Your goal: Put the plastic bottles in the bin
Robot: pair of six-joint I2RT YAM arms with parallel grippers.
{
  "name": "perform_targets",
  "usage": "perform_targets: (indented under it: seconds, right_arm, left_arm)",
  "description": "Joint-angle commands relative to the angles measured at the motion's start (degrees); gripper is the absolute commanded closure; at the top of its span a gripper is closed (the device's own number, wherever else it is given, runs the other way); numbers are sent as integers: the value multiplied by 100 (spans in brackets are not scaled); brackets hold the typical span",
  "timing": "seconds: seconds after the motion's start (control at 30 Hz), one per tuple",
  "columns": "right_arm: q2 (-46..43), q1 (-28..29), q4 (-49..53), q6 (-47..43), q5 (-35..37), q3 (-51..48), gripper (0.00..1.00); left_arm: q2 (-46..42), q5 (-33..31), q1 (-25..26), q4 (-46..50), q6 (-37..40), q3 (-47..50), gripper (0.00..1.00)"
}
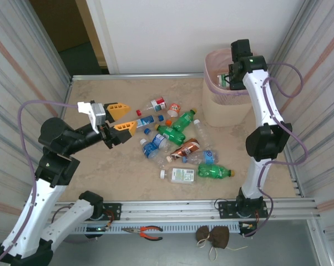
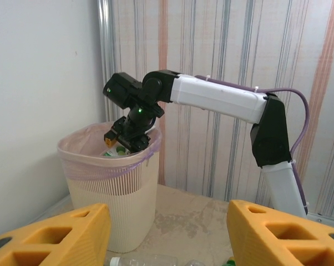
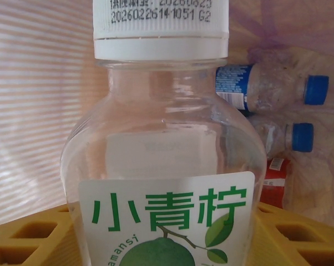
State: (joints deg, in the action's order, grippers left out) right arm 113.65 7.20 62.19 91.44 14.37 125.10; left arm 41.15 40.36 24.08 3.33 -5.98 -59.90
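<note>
Well underway: pinching a clear lime-label bottle (image 3: 166,160) in the right hand (image 2: 126,139) at the mouth of the bin (image 2: 112,191), with at least two blue-capped bottles (image 3: 267,88) already lying inside beyond it and a dozen or so loose bottles (image 1: 214,172) left on the counter (image 1: 114,174) just ahead of the spread, empty left hand (image 1: 125,118).

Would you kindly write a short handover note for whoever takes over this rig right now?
Left end effector: open and empty, hovering above the table left of the pile.
Right end effector: shut on a clear lime-label bottle, held at the mouth of the bin.
Done: at least two blue-capped bottles lie in the bin.
Left: release the held bottle, then move roughly a dozen loose bottles from the table.
</note>
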Motion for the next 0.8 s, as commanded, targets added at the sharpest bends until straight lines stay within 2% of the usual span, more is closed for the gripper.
perform_targets:
  seconds: [0.0,0.23,0.37,0.5,0.67,0.77]
  right_arm:
    - [255,-66,358,354,-161,156,68]
    - [506,-68,469,540,-310,-95,67]
    - [592,-104,478,668,-438,-256,61]
    - [608,-121,517,739,-479,-286,51]
    - [516,-140,531,759,-420,-249,31]
    - [409,-151,531,752,-384,-223,24]
  left_arm:
    - [-114,-102,-1,90,76,49,43]
    - [-187,-195,1,117,102,123,42]
    - [-200,-217,1,157,124,125,42]
    - [-206,-257,1,173,140,137,42]
    - [-217,-283,1,181,158,137,42]
    - [-213,-298,1,185,162,138,42]
